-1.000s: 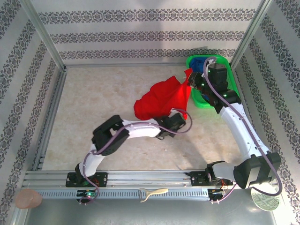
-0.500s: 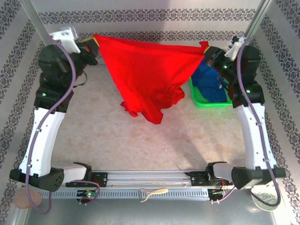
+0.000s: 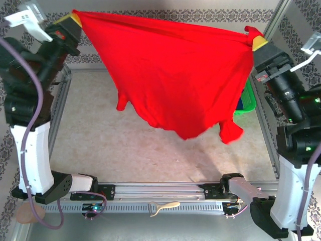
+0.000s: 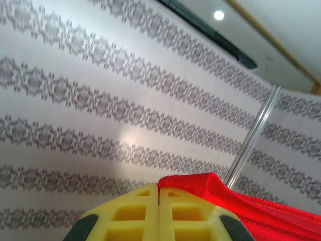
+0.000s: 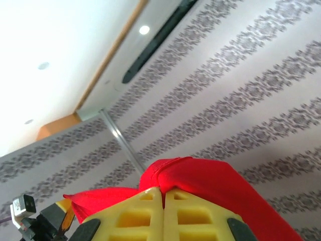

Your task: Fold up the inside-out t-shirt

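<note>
Beige mottled table (image 3: 125,150), boxed in by white panels (image 4: 100,100) with grey floral stripes at its back and both sides. Silver post (image 3: 284,11) at the table's far right corner, metal rail (image 3: 160,190) along its near edge. Above the table — white ceiling (image 5: 50,40), round spotlights (image 4: 218,15), one long dark slot (image 5: 158,40).

You are looking at a matt red cloth t-shirt (image 3: 170,75), moulded yellow plastic fingers (image 4: 131,227), a glossy green plastic basket (image 3: 250,103) and ribbed bare-metal rails (image 3: 160,189) along the table's (image 3: 125,145) near edge.
</note>
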You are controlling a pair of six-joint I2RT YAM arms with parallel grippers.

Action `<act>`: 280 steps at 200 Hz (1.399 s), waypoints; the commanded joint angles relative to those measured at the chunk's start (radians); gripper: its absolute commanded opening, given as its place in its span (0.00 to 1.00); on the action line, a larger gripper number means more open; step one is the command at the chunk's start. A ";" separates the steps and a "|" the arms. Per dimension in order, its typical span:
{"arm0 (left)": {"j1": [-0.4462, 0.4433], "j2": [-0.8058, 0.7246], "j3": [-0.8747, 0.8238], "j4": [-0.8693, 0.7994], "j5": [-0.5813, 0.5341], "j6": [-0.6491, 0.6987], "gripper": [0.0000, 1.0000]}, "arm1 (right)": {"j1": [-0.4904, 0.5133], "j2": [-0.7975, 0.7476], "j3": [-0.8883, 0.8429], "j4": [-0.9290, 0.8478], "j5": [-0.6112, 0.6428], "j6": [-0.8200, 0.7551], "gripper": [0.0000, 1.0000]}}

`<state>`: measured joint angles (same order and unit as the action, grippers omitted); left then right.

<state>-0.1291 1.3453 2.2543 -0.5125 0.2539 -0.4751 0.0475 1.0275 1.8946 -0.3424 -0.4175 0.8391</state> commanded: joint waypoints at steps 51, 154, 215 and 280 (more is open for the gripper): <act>0.125 0.247 -0.076 -0.042 -0.049 -0.056 0.00 | 0.019 0.196 -0.209 0.130 -0.046 0.058 0.00; 0.312 0.724 0.594 0.126 0.062 -0.442 0.00 | 0.009 1.024 0.998 -0.011 -0.206 0.098 0.00; 0.309 0.548 0.338 -0.128 0.263 -0.227 0.00 | 0.133 0.543 -0.012 0.171 -0.055 -0.174 0.00; 0.270 -0.177 -1.329 0.492 0.248 -0.267 0.00 | 0.192 0.151 -1.312 0.584 0.162 -0.029 0.00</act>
<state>0.1448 1.3540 1.3190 -0.2272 0.5083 -0.7330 0.2035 1.2621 0.8452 0.0639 -0.3740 0.7567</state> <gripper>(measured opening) 0.046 0.053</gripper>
